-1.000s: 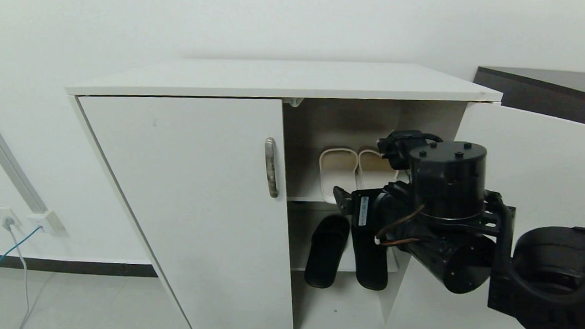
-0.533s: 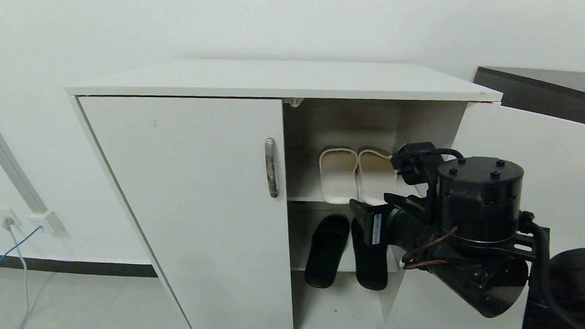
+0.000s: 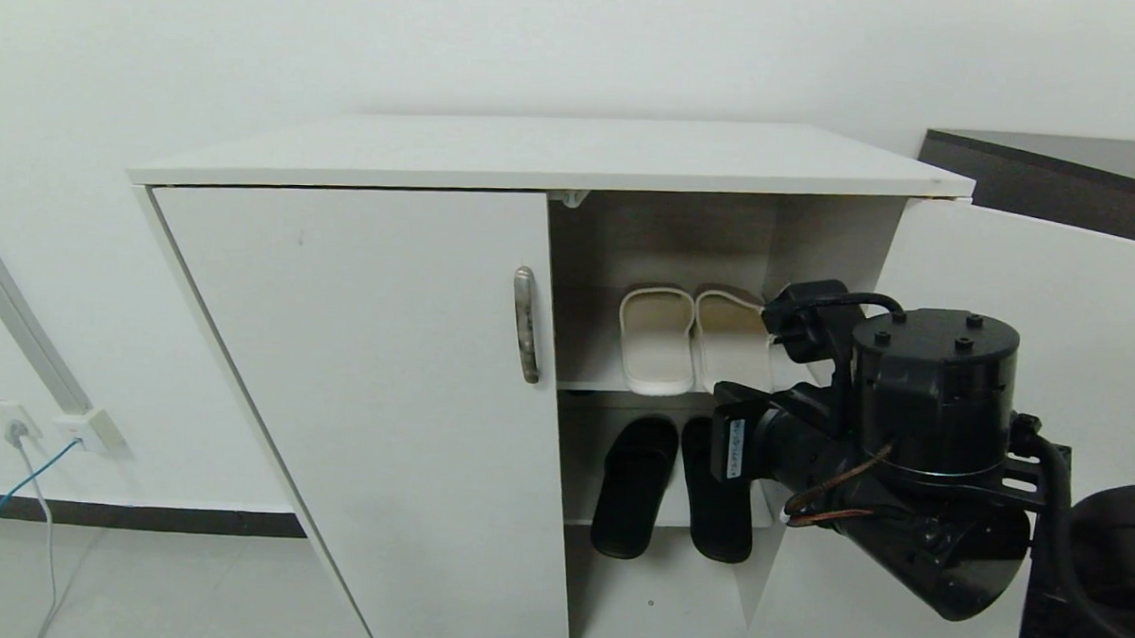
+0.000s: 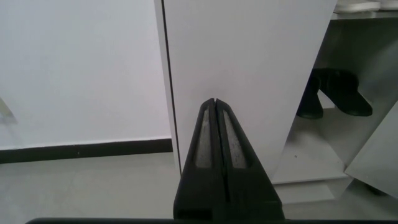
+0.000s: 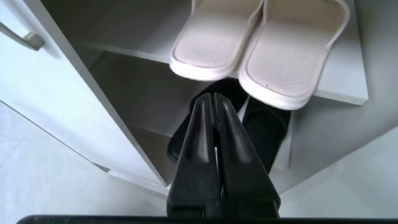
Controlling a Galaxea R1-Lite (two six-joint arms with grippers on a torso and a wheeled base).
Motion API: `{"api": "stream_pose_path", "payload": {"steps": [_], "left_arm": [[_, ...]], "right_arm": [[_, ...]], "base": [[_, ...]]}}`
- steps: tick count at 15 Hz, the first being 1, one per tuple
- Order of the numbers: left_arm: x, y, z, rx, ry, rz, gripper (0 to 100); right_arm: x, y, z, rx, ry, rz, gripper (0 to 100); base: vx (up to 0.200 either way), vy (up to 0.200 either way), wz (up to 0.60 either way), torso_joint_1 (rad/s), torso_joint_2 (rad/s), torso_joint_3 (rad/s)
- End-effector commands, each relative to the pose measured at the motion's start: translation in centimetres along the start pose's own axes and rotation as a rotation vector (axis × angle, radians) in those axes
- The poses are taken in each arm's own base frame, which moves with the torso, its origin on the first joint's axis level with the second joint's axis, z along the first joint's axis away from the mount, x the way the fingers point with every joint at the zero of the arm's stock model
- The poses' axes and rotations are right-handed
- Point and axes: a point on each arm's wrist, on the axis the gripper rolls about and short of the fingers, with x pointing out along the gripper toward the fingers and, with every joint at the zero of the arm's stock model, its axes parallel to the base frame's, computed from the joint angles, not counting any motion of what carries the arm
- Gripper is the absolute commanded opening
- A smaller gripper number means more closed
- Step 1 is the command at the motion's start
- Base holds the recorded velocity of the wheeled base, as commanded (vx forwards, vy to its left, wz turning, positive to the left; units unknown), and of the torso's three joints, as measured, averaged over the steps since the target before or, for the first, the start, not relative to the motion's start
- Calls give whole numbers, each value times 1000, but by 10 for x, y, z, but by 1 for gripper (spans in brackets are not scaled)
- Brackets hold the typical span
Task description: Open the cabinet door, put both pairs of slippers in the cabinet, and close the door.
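Observation:
The white cabinet [image 3: 554,153] has its left door [image 3: 357,397] closed and its right door [image 3: 1031,297] swung open. A white pair of slippers [image 3: 694,340] lies on the upper shelf, heels outward. A black pair of slippers [image 3: 672,488] lies on the shelf below. My right gripper [image 3: 726,436] hangs just outside the open compartment, at shelf-edge height, shut and holding nothing. From the right wrist, the shut right gripper [image 5: 216,102] points at the white slippers [image 5: 261,46] and black slippers [image 5: 267,134]. My left gripper [image 4: 214,102] is shut and empty, low before the closed door [image 4: 249,62].
A metal handle [image 3: 526,324] sits on the closed door's right edge. A wall socket with cables [image 3: 16,427] is at the lower left. A dark tabletop [image 3: 1054,180] stands behind the open door. Bare floor [image 3: 143,578] lies left of the cabinet.
My right arm has drawn back out of the upper shelf, to the right and lower. The white slippers stay on the shelf and now show fully.

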Motion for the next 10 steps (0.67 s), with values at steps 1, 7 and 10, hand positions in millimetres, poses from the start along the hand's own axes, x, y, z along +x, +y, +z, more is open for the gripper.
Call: {"api": "stream_pose_path", "payload": {"steps": [1,7,10], "left_arm": [[0,0,0,1,0,1,0],[0,0,0,-1,0,1,0],[0,0,0,-1,0,1,0]], "right_arm": [[2,0,-3,-7,9,-3,0],[4,0,-8,-19,25,-6,0],[5,0,-9,-19,26,-8,0]], "base": [[-200,0,0,2,2,2],[-200,0,0,2,2,5],[-200,0,0,1,1,2]]}}
